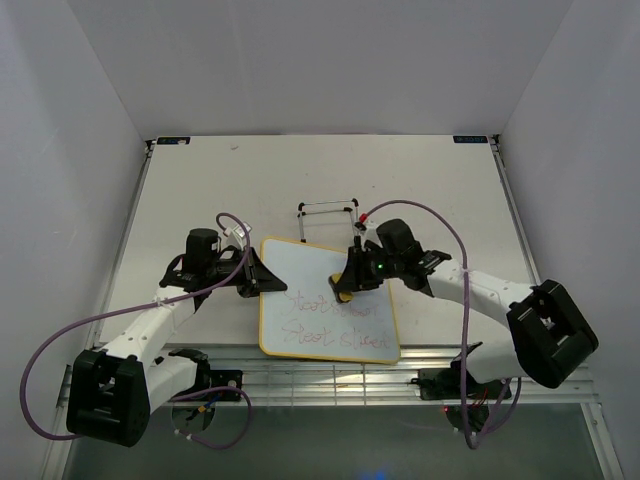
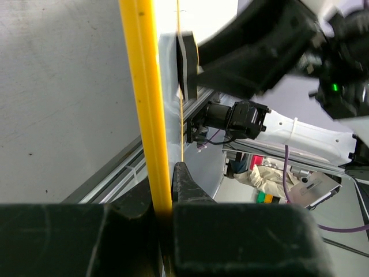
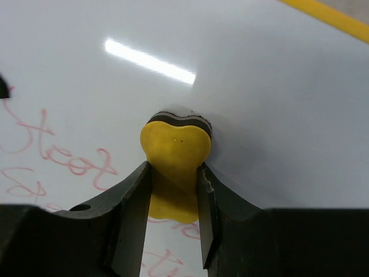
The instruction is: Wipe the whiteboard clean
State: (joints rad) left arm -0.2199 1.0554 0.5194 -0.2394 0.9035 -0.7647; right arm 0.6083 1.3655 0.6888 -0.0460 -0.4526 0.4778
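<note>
- occupying the middle of the top view, just below centre: whiteboard (image 1: 325, 300), a flat white rectangle with rounded corners and a thin yellow frame, turned slightly so its long sides lean toward the lower right.
- surface: two lines of faint red handwriting cross the lower half in the top view; the upper half is plain white. the right wrist view shows a bright strip of reflected light at upper left of the white face.
- support: table (image 1: 200, 190), pale grey, beneath the board; whether the board lies fully flat on it cannot be told.
- left gripper (image 2: 164, 196): fingers pressed together on the yellow frame, at the upper part of the board's left edge in the top view. in the left wrist view the frame runs as a yellow bar from the top of the frame down between the two dark fingers.
- right gripper (image 3: 174, 173): fingers closed on the eraser (image 3: 174, 150), pinching its two sides; it sits over the board right of centre in the top view.
- eraser: yellow block with a dark felt layer. the felt end meets the white surface, just above the upper line of writing; in the right wrist view the red script lies at lower left.
- wire easel stand (image 1: 328, 212): thin frame on the table, just above the board's top edge in the top view, apart from both grippers.
</note>
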